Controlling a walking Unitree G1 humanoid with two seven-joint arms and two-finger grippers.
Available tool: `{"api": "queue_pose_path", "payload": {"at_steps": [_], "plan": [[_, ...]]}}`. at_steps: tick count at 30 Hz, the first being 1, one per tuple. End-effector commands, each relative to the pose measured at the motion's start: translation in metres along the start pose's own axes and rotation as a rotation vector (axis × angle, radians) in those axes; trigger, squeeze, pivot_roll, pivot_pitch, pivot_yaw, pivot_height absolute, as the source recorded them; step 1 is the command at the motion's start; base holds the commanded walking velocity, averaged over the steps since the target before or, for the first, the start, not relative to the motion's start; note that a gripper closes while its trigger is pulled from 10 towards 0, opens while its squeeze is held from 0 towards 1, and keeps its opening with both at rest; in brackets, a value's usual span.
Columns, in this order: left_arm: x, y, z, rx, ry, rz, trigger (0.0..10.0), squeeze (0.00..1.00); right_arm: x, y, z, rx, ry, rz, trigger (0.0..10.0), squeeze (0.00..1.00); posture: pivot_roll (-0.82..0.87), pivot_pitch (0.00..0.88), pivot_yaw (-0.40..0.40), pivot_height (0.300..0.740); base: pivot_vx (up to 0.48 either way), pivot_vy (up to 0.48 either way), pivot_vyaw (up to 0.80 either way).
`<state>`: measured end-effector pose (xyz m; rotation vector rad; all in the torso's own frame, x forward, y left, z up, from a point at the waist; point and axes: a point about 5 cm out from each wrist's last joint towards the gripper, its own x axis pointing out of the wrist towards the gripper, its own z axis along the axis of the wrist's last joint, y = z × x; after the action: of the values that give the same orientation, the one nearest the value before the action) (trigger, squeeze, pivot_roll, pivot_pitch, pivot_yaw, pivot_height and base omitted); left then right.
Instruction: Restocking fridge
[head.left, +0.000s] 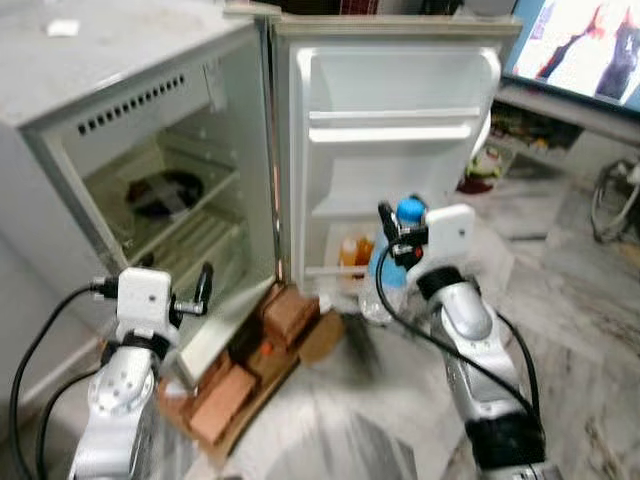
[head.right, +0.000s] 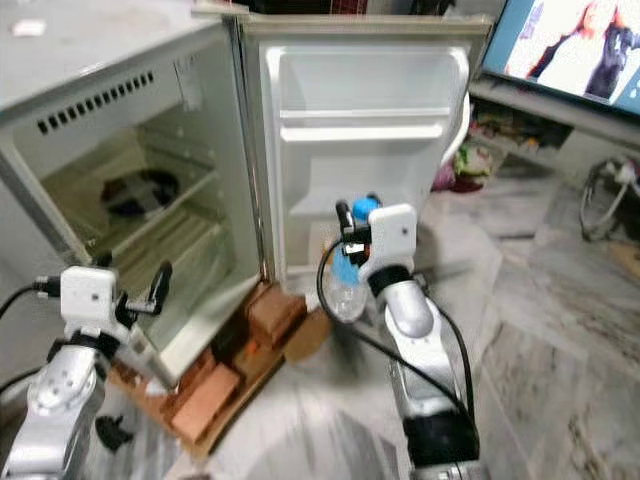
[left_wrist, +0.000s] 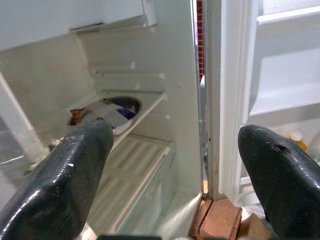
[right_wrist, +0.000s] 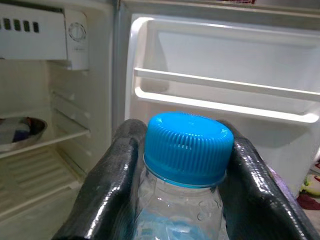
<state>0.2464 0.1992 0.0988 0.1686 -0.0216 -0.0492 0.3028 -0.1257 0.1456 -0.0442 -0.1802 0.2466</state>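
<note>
One clear water bottle (right_wrist: 182, 200) with a blue cap is held by the right gripper (right_wrist: 182, 165), clamped just below the cap, before the open fridge door (head.left: 390, 130). Smooth, slippery plastic is judged; the neck grip suits. Left gripper (left_wrist: 175, 165) is spread wide, holding nothing

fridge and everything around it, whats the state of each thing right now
fridge door: swung wide open, upper shelves bare
water bottle: blue cap on, upright, held by the neck
right gripper: fingers shut on the water bottle, in front of the door's lower shelf
left gripper: fingers open, holding nothing, facing the fridge interior
orange bottles: standing upright in the lower door shelf
bowl: resting on an inner shelf
TV: switched on
</note>
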Motion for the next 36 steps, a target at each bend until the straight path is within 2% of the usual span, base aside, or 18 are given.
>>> {"api": "queue_pose_path", "payload": {"at_steps": [1,19,32,36], "plan": [[0.0007,-0.0026,0.0035,-0.011,-0.014,-0.007,10.0,0.00,0.0028,-0.0007,0.0109,-0.009,-0.049,-0.007,10.0,0.00,0.09,0.026,-0.059,0.740,0.307,0.000,0.00],[0.0030,-0.0034,0.0034,-0.041,-0.014,-0.003,10.0,0.00,0.0007,0.0019,0.0076,0.014,-0.039,0.018,10.0,0.00,0.09,0.032,-0.061,0.740,0.308,0.000,0.00],[0.0056,-0.0029,0.0036,-0.046,-0.012,0.000,10.0,0.00,0.0023,0.0021,0.0075,0.010,-0.042,0.030,10.0,0.00,0.09,0.027,-0.066,0.740,0.319,0.000,0.46],[0.0066,-0.0027,0.0041,-0.056,-0.010,0.005,10.0,0.00,0.0028,0.0022,0.0069,0.013,-0.040,0.032,10.0,0.00,0.09,0.024,-0.068,0.740,0.141,0.000,0.00]]}}
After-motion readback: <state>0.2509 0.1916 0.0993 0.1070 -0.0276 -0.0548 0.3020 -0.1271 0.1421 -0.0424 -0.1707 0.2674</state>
